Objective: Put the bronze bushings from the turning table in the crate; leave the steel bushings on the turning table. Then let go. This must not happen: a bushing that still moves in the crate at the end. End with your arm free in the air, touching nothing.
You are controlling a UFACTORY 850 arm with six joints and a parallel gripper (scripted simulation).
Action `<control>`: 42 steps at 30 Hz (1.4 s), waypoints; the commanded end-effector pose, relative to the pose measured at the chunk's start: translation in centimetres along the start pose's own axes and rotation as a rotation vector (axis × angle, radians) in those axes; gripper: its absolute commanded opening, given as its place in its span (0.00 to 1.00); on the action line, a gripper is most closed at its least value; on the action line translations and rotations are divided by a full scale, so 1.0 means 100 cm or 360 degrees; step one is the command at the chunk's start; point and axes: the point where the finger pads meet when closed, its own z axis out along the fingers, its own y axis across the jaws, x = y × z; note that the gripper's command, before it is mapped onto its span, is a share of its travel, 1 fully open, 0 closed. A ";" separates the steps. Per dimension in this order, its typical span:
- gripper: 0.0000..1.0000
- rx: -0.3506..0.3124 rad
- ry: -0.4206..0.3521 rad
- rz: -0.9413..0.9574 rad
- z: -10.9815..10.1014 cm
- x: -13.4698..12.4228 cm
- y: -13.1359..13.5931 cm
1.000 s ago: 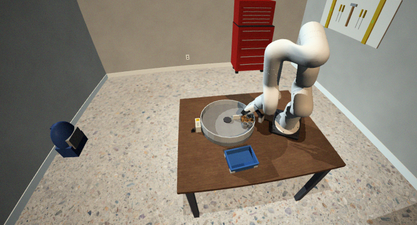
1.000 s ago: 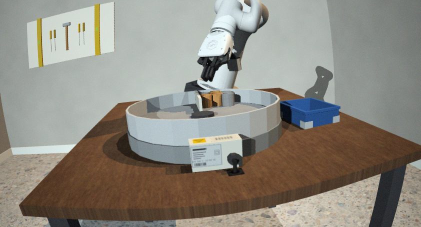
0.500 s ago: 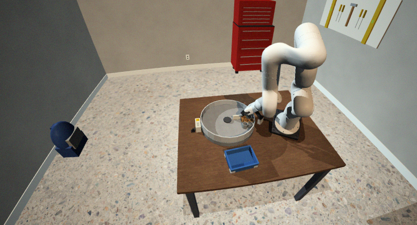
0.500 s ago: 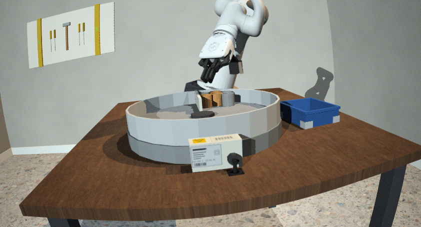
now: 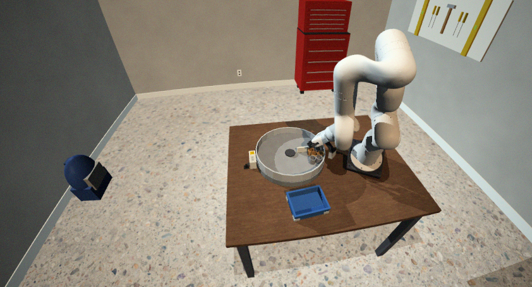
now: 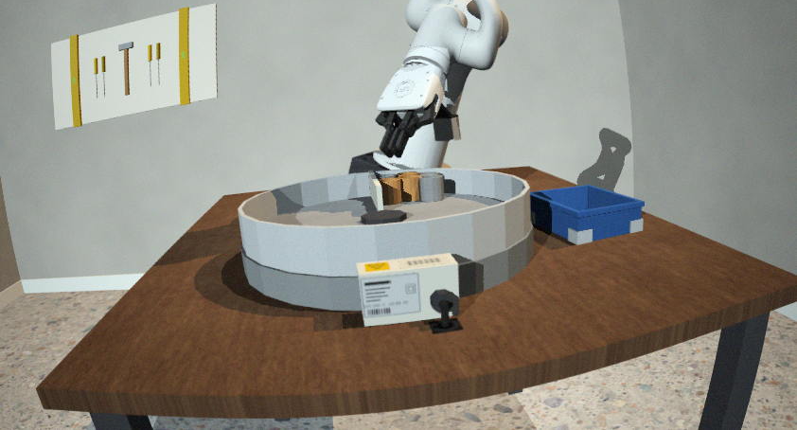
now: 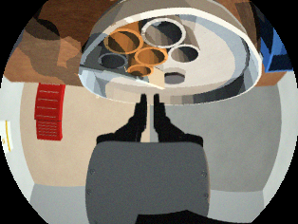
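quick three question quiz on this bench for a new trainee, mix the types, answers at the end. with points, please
1. True or false: the blue crate [image 5: 308,201] [image 6: 605,221] already holds a bronze bushing.
2. Multiple choice: what is between the fingers of the tool [image 5: 309,143] [image 6: 393,153] [image 7: 150,96]?
a) a steel bushing
b) a bronze bushing
c) nothing
3. Fill in the blank: the bronze bushings [image 5: 314,150] [image 6: 411,187] [image 7: 151,56] stand inside the rim of the ______.

Key: 1 false; 2 c; 3 turning table [image 5: 268,169] [image 6: 334,248] [image 7: 253,57]

a brown wooden table [image 5: 260,218] [image 6: 251,360] [image 7: 52,59] carries the turning table [image 5: 290,179] [image 6: 334,254] [image 7: 180,99] and blue crate [image 5: 309,212] [image 6: 602,215] [image 7: 280,62].
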 end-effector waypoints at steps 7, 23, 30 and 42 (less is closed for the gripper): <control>0.10 -0.0002 -0.0001 0.0002 0.000 -0.001 0.002; 0.10 -0.0002 -0.0001 0.0002 0.006 0.005 0.002; 0.10 -0.0002 -0.0001 0.0002 0.020 0.016 0.002; 0.10 -0.0002 -0.0001 0.0002 0.020 0.016 0.002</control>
